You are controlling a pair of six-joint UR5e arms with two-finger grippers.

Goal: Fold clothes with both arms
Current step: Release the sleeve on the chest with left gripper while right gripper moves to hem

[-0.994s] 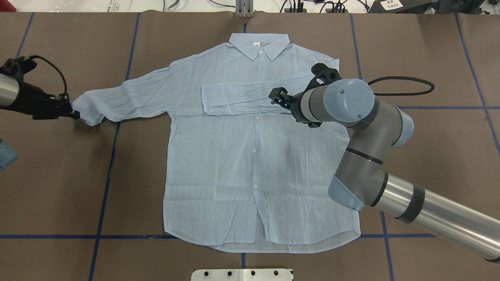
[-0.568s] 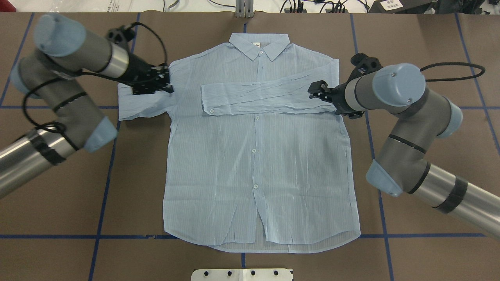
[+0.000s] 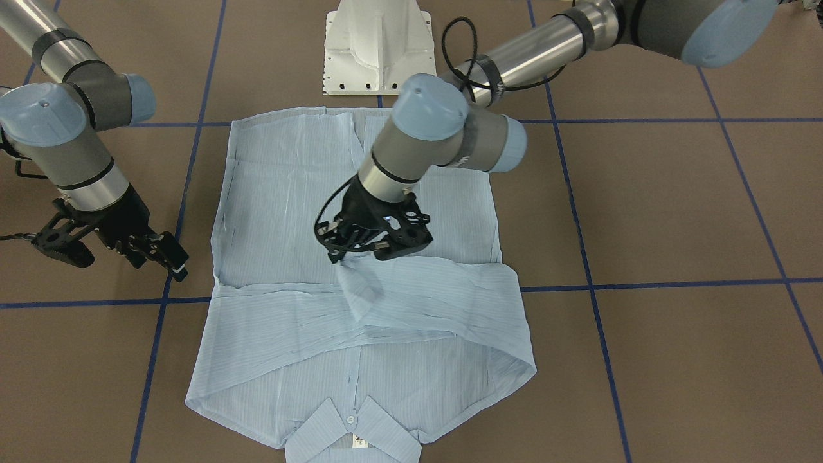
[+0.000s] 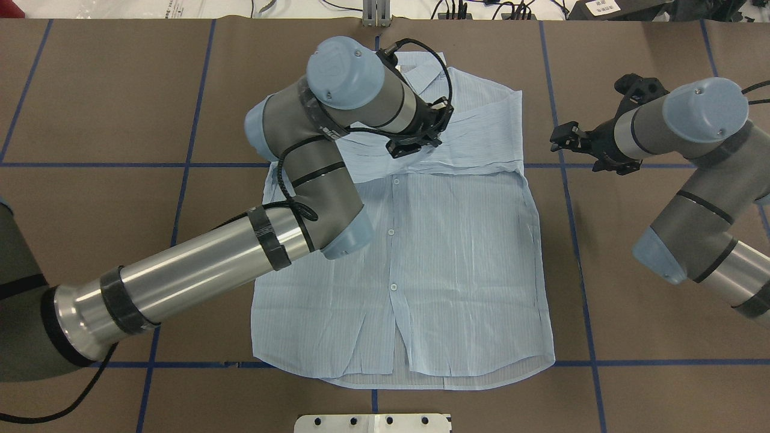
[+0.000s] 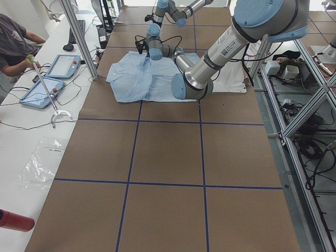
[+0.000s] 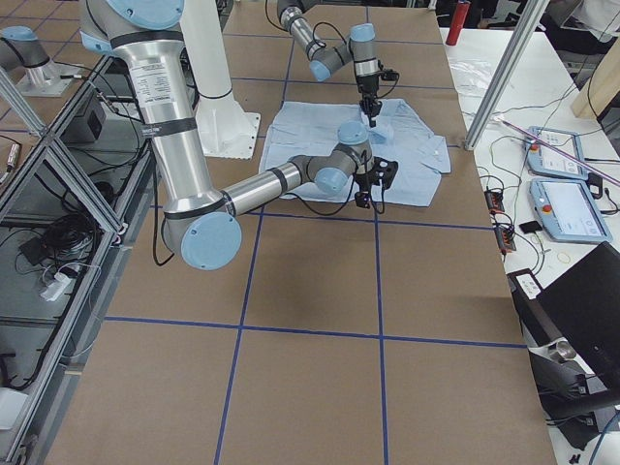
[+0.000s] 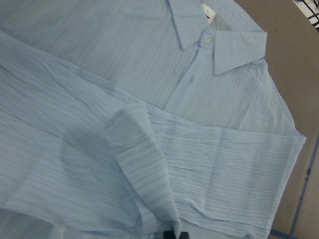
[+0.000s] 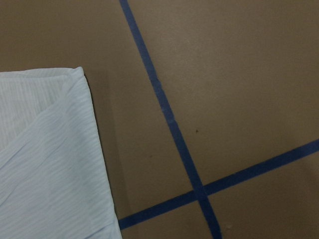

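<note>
- Left hand [image 3: 357, 254], seen from the front: it's clenched on a sleeve's cuff [image 3: 357, 283], pinching it up just off the shirt [image 3: 289, 173]. The shirt lies flat, buttons up, mid-tabletop [image 3: 643, 212].
- Right hand [image 3: 157, 257], same view: released, nothing in it, hanging just beside the shirt's edge and clear of the cloth.
- From overhead, the left arm [image 4: 198, 264] reaches over the chest, and the sleeves lie across it below the collar [image 4: 428, 65].
- Left wrist view: the cuff rises toward the lens, with collar and top button beyond.
- Right wrist view: only a corner of the shirt, plus blue tape lines [image 8: 169, 124] on the brown tabletop.
</note>
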